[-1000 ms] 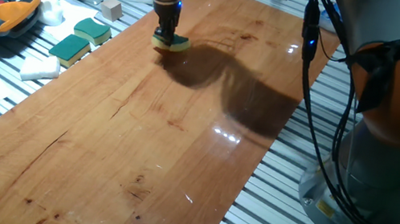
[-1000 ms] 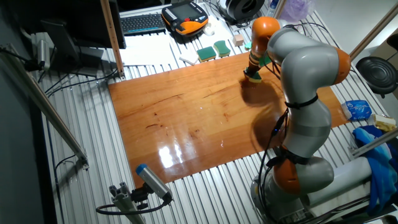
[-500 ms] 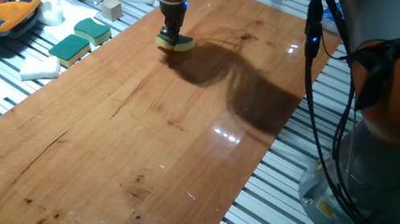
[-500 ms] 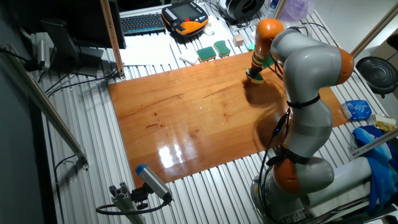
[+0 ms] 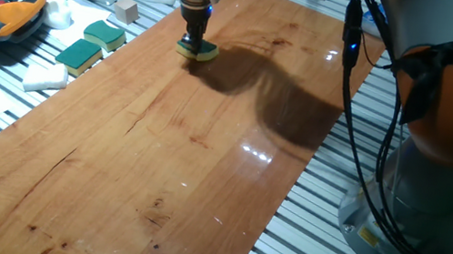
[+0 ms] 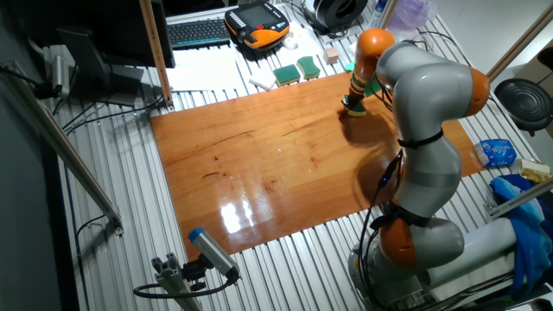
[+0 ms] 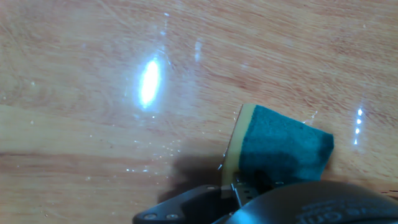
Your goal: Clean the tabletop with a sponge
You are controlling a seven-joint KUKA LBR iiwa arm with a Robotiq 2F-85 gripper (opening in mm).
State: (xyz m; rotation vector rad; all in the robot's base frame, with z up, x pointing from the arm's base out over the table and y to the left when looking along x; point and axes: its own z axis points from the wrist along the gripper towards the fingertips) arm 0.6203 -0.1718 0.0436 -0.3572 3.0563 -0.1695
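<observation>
The tabletop (image 5: 168, 145) is a long glossy reddish-brown board; it also shows in the other fixed view (image 6: 259, 164) and fills the hand view (image 7: 93, 81). My gripper (image 5: 191, 43) is shut on the sponge (image 5: 198, 49), teal-green top over yellow foam, and presses it on the board near its far left edge. The other fixed view shows the gripper (image 6: 353, 103) on the sponge (image 6: 356, 110) at the board's far right part. In the hand view the sponge (image 7: 280, 149) sticks out above the hand; the fingertips are hidden.
Two spare green sponges (image 5: 93, 43) and a white foam block (image 5: 46, 77) lie on the ribbed slats left of the board. An orange pendant (image 5: 7, 16) and a wooden cube (image 5: 124, 9) lie beyond. The arm's base (image 5: 439, 181) stands right of the board.
The gripper with the sponge has barely moved.
</observation>
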